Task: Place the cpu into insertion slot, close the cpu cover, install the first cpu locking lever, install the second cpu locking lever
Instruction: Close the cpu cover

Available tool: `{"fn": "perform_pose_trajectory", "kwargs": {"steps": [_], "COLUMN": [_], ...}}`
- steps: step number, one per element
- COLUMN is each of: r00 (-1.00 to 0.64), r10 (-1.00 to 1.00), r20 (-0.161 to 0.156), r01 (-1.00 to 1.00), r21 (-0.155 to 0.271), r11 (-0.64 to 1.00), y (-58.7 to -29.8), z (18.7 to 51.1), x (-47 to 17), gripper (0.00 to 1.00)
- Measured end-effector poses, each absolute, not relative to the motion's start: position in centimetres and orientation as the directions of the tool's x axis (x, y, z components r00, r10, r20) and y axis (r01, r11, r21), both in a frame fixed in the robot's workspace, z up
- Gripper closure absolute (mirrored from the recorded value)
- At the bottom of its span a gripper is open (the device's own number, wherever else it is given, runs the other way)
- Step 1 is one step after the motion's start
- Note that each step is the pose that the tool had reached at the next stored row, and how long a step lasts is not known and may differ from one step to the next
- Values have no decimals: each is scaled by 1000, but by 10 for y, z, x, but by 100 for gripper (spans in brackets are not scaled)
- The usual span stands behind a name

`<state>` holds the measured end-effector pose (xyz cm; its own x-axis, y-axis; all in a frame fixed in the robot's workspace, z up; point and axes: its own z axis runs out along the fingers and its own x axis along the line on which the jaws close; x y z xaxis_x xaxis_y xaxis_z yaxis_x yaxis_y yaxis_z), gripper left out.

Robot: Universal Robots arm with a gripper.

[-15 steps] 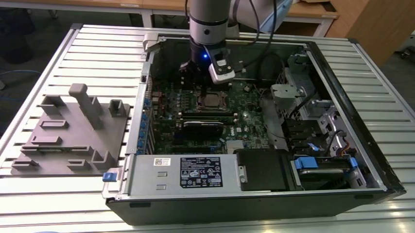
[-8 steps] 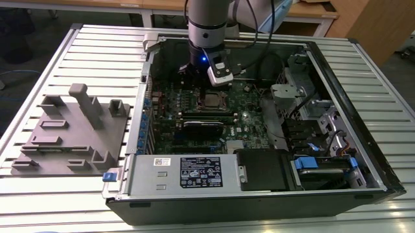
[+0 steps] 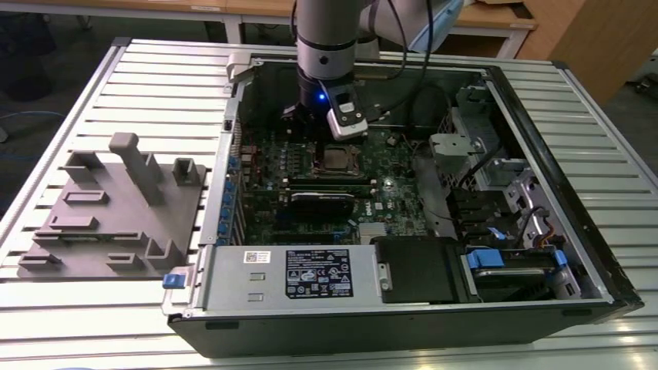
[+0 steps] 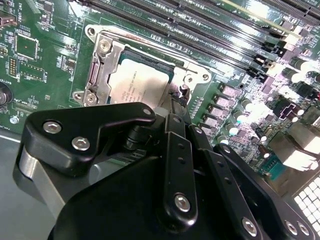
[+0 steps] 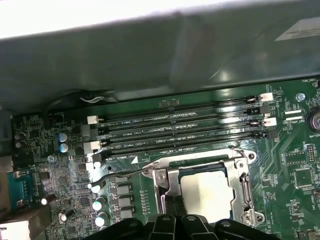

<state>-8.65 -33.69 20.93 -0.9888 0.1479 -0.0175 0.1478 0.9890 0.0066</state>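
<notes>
Second wrist view: cpu (image 4: 137, 80) seated in the insertion slot (image 4: 155, 59), cpu cover (image 4: 102, 65) down over it. Gripper (image 4: 177, 107) poised at the socket's edge, closed and empty. First wrist view: locking lever (image 5: 125, 172) lies alongside. Judgement: lever work wants steady pressure, clear of the chip. Computer case (image 3: 360, 327) on the counter (image 3: 103, 85) holds the motherboard (image 3: 298, 158).

The gripper (image 4: 173, 111) is hovering at the edge of the cpu cover (image 4: 100, 65), which is lying down over the cpu (image 4: 140, 82).
</notes>
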Motion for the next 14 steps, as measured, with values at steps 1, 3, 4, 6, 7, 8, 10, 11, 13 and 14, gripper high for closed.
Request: {"fn": "perform_pose_trajectory", "kwargs": {"steps": [1,3,4,6,7,8,10,11,13,14], "r00": [-989,-989,-989,-989,-989,-989,-989,-989,-989,-989], "r10": [148,148,148,148,148,148,148,148,148,148], "r20": [-18,-18,-18,-18,-18,-18,-18,-18,-18,-17], "r01": [148,148,148,148,148,148,148,148,148,148], "r21": [7,7,7,7,7,7,7,7,7,6], "r11": [989,989,989,989,989,989,989,989,989,989], "y": [-337,-337,-337,-337,-337,-337,-337,-337,-337,-337], "z": [209,207,206,204,204,204,202,201,199,199], "x": [-87,-87,-88,-88,-88,-89,-89,-89,-89,-89], "gripper": [90,90,90,90,90,90,90,90,90,90]}}
